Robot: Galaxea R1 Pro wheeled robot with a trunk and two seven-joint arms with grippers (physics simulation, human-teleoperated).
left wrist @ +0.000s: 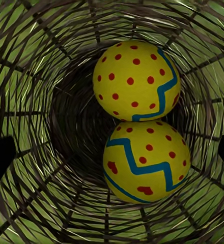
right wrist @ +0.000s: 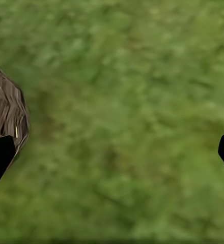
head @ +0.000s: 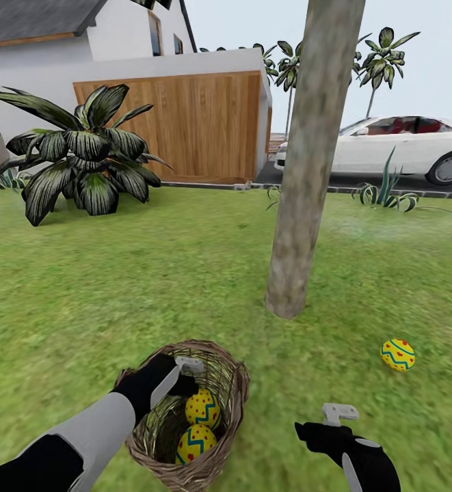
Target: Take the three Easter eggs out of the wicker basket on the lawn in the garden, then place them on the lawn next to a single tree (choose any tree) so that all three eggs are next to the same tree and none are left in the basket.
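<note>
The left gripper [head: 188, 367] hangs over the mouth of the wicker basket [head: 234, 396], fingers spread apart and grasping nothing; in the left wrist view the two dark fingertips [left wrist: 0, 160] sit at opposite edges of the frame, well clear of both eggs; the two Easter eggs in the basket [left wrist: 136, 81] lie directly ahead of the gripper, down at the bottom of the woven wall [left wrist: 35, 76], touching one another; the dotted egg [head: 202, 408] lies farther in from the gripper, the zigzag egg [head: 196, 443] nearer the robot; their line of contact runs crosswise to the line joining the fingertips, so a straight descent would bring the fingers down on either side of the pair; the long axis of each egg cannot be told with certainty, since both read as almost round from above.

The right gripper [head: 340, 413] hovers over bare lawn [right wrist: 127, 117], released and empty, with the basket rim [right wrist: 7, 114] just beside one fingertip; the left gripper is plainly the nearer one to the eggs in the basket.

The third egg [head: 398, 354] rests on the lawn [head: 150, 287] beyond the right gripper, near the foot of the tree [head: 301, 205] but apart from the trunk; by judgement, two eggs are delivered and one remains.
</note>
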